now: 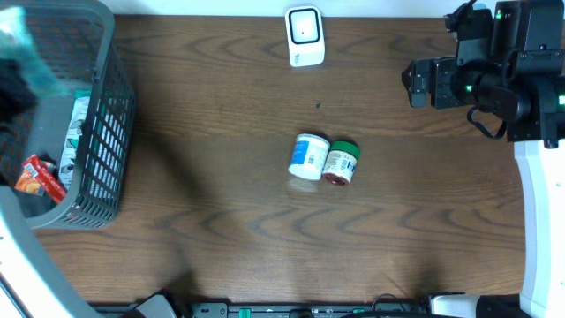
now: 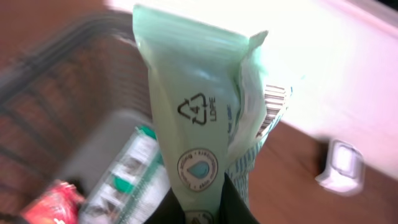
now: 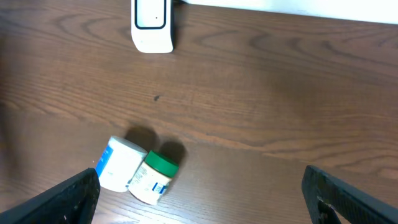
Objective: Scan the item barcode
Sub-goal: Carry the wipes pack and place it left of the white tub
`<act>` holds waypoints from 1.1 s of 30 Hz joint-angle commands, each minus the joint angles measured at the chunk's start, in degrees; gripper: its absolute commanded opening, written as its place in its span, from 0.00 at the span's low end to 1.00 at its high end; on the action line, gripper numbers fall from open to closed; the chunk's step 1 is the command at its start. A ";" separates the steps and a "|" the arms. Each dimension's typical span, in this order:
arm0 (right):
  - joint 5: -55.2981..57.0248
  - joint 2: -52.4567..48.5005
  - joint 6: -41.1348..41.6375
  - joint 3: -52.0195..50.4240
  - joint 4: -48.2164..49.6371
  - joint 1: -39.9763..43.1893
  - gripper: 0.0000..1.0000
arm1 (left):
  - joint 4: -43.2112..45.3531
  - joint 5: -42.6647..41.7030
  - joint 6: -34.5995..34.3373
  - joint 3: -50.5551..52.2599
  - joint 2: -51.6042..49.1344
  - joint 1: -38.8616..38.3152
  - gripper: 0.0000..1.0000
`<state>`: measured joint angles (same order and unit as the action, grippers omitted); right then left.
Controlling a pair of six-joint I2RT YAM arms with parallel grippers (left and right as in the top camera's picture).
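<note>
A pale green plastic pouch (image 2: 199, 118) hangs upright over the basket, and my left gripper (image 2: 205, 208) is shut on its lower end. A barcode (image 2: 272, 109) shows along the pouch's right edge. In the overhead view the pouch (image 1: 26, 49) is a blur at the far left, above the basket. The white scanner (image 1: 305, 35) stands at the table's back edge and also shows in the wrist views: scanner (image 2: 341, 167), scanner (image 3: 153, 25). My right gripper (image 3: 205, 199) is open and holds nothing, hovering at the right side of the table.
The dark mesh basket (image 1: 97, 132) at the left holds a red packet (image 1: 40, 175) and a white-green packet (image 2: 134, 177). Mid-table, a white jar with a blue label (image 1: 308, 156) and a green-lidded jar (image 1: 341, 162) lie side by side.
</note>
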<state>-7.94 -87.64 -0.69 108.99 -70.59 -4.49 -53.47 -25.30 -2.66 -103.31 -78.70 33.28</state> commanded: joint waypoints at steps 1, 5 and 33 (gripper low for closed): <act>-0.04 -0.02 -0.68 0.81 0.02 -0.44 0.99 | -4.72 -7.13 -0.37 -0.39 -1.36 -5.79 0.08; -0.04 -0.02 -0.68 0.81 0.02 -0.44 0.99 | -8.28 -10.34 3.21 0.79 -3.98 -14.93 0.07; -0.07 -0.02 -0.68 0.81 0.02 -0.44 0.99 | -11.80 -9.64 5.79 0.98 -42.80 -44.70 0.08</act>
<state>-7.94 -87.64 -0.69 108.99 -70.57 -4.49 -65.23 -34.37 2.00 -102.67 -118.13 -10.50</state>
